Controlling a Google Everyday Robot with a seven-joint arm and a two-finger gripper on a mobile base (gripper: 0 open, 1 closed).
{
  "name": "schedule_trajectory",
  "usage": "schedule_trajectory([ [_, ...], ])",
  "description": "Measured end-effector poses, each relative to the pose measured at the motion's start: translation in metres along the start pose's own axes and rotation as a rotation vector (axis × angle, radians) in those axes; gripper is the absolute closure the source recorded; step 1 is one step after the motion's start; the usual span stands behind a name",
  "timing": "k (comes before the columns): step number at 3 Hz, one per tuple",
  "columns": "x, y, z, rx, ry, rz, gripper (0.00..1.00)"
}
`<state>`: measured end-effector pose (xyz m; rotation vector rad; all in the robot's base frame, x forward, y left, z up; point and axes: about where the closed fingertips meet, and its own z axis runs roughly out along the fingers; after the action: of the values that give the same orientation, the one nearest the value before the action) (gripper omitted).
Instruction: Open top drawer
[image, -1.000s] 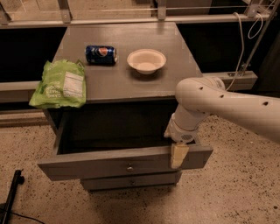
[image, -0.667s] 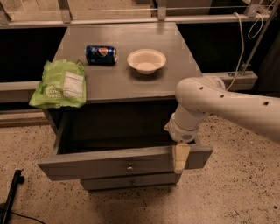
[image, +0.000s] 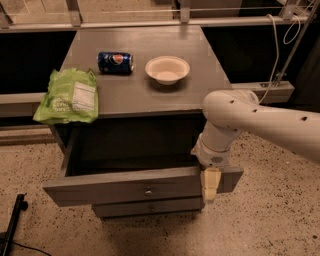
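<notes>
Top drawer (image: 125, 187) (flat grey wood front w/ a small round metal knob) stands pulled well out below the tabletop (image: 150, 95), its inside dark and hard to read. Gripper (image: 210, 184) — a pale cream tip under the smooth white arm — hangs over the drawer front's right end; can't tell if the jaws are wide or narrow. Vs. a sec ago, both sit about the same.

It looked like an office snack corner or test lab. A grey cabinet (image: 150, 95) stood on a speckled terrazzo floor (image: 270, 220), with a green chip bag (image: 70, 97), a soda can (image: 115, 63) and a bowl (image: 167, 70) on its top. A metal railing (image: 150, 23) ran behind the cabinet, and cables (image: 275, 50) hung at its rear right. The robot's gripper (image: 210, 184) hung at its front right.
</notes>
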<state>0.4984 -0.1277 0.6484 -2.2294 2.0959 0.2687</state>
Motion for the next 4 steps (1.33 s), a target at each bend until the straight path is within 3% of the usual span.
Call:
schedule_trajectory([
  [1, 0.003, 0.038, 0.010, -0.155, 0.025, 0.023, 0.16],
  [2, -0.006, 0.069, 0.008, -0.266, 0.049, 0.016, 0.37],
  [3, -0.006, 0.068, 0.007, -0.266, 0.049, 0.016, 0.41],
  [4, -0.027, 0.076, -0.027, -0.223, 0.097, -0.047, 0.38],
])
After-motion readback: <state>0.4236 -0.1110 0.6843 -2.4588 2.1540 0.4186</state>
